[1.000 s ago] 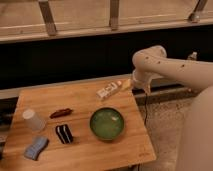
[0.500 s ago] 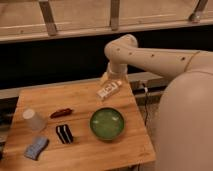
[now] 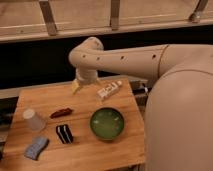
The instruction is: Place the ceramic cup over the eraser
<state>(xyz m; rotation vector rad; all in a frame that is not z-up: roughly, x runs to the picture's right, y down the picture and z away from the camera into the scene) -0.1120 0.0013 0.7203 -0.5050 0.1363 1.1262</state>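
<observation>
Camera view: gripper [image 3: 76, 86] hangs over the far side of the table [image 3: 125, 150], fingers spread, holding nothing. Ceramic cup [image 3: 34, 120] sits nearer the camera and left of it. Eraser [image 3: 64, 133] lies nearer still, apart from the cup. Green bowl [image 3: 107, 123] is off to its right.

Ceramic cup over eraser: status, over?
Claw open, empty, above table's far edge. Ceramic cup at left edge, untouched; eraser apart from it, uncovered. Dark red piece lies between claw and cup.
</observation>
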